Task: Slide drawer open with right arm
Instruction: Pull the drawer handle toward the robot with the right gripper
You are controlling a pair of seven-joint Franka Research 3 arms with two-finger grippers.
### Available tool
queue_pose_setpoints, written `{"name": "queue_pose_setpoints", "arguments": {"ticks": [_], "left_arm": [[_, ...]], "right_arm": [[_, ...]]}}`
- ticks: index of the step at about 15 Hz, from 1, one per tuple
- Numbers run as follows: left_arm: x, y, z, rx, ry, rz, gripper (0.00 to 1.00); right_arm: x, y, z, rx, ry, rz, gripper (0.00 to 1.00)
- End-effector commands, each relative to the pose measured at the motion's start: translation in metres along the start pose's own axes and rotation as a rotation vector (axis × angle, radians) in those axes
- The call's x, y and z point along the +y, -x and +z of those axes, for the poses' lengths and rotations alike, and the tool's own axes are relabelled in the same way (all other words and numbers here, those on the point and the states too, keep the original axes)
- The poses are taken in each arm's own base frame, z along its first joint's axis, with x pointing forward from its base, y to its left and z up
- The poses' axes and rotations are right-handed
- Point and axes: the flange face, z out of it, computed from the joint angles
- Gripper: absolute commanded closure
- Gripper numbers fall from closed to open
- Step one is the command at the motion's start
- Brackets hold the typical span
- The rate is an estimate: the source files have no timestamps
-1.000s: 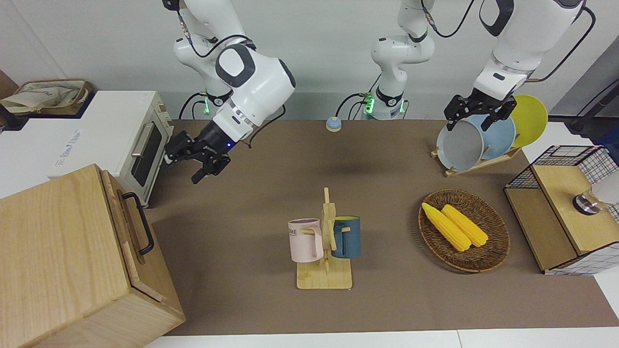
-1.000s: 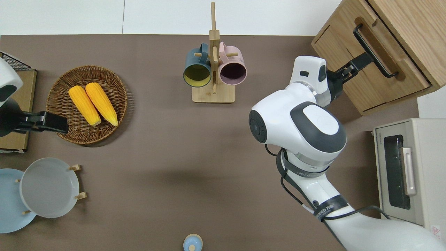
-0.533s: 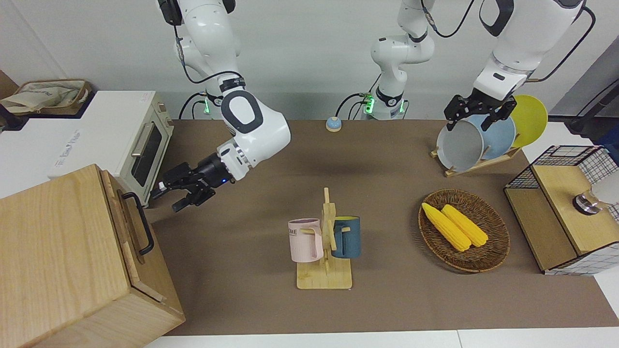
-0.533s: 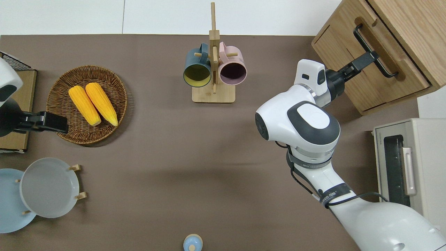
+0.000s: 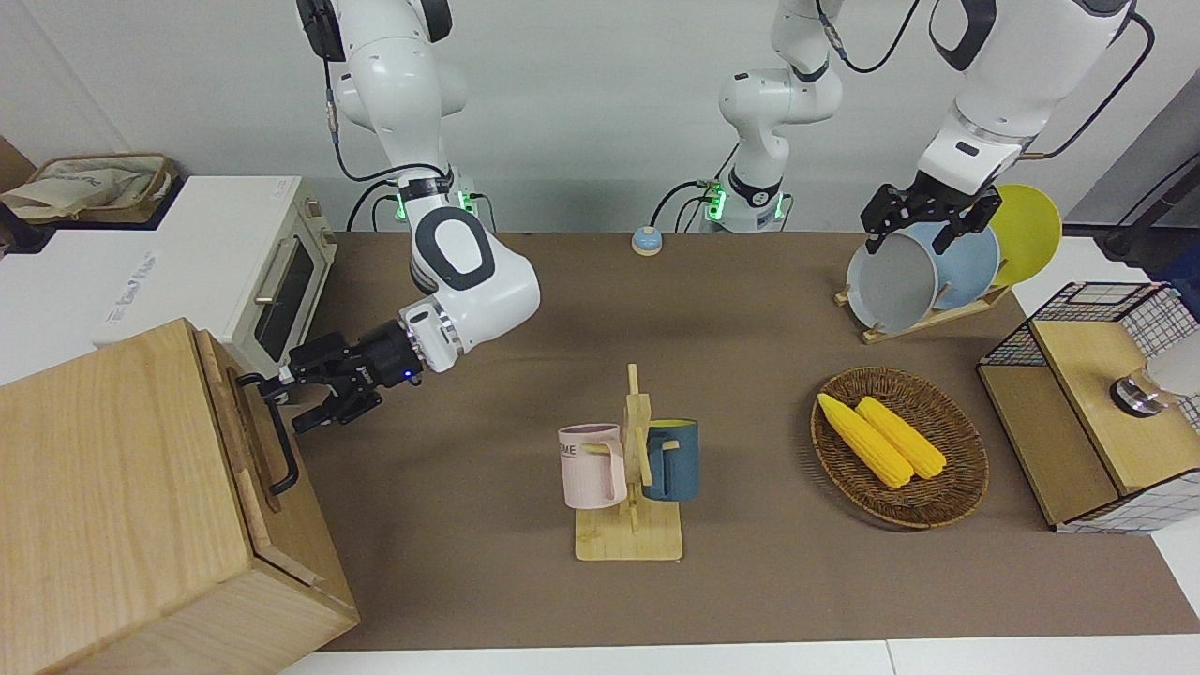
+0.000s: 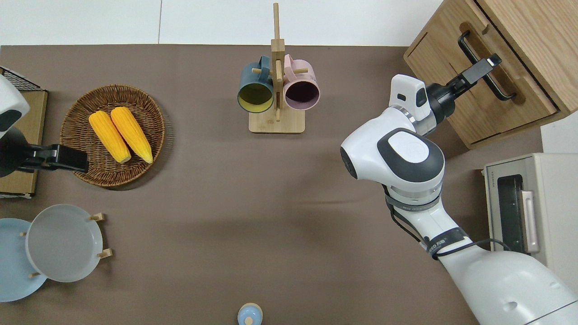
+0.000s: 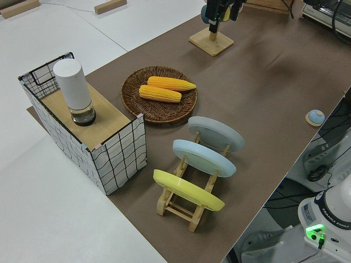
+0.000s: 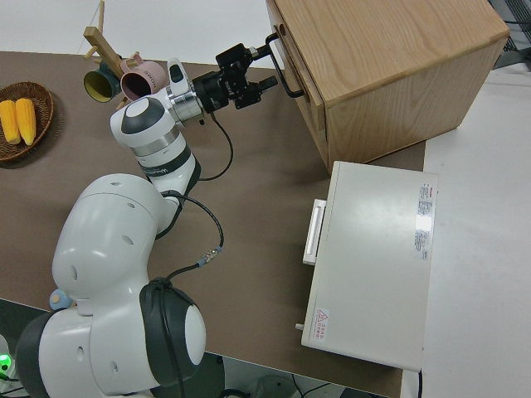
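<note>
The brown table (image 6: 216, 189) carries a mug rack (image 6: 276, 122); beside it stand a corn basket (image 6: 76, 131), wooden box (image 6: 474, 117) and plate rack (image 7: 184, 205).

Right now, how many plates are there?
3, all standing in the wooden rack at the left arm's end: a yellow plate, a blue plate and a grey plate.

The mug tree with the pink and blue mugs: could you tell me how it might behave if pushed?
The mug tree would probably tip rather than slide: its post is tall and thin over a small flat base. The pink mug and blue mug hang on short pegs high up, so they likely make it top-heavy and could swing off.
</note>
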Motion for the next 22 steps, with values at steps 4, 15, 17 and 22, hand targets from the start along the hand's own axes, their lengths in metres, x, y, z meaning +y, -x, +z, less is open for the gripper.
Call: {"name": "queue_pose_setpoints", "arguments": {"ticks": [4,15,17,22], "left_arm": [[-0.001,-0.001,-0.004,-0.005,-0.016,0.011,0.01],[-0.001,-0.001,-0.004,-0.005,-0.016,0.011,0.01],[-0.001,-0.001,-0.004,-0.005,-0.016,0.011,0.01],[-0.001,-0.001,-0.004,-0.005,-0.016,0.011,0.01]], "right_arm": [[-0.005,-0.002,0.011,0.075,-0.029,0.069,0.117],[-0.012,-0.005,0.006,0.083,-0.022,0.033,0.996],[-0.012,-0.010,-0.008,0.096,-0.025,0.037,0.996],[-0.014,-0.026,-0.081,0.085,-0.018,0.011,0.996]]}}
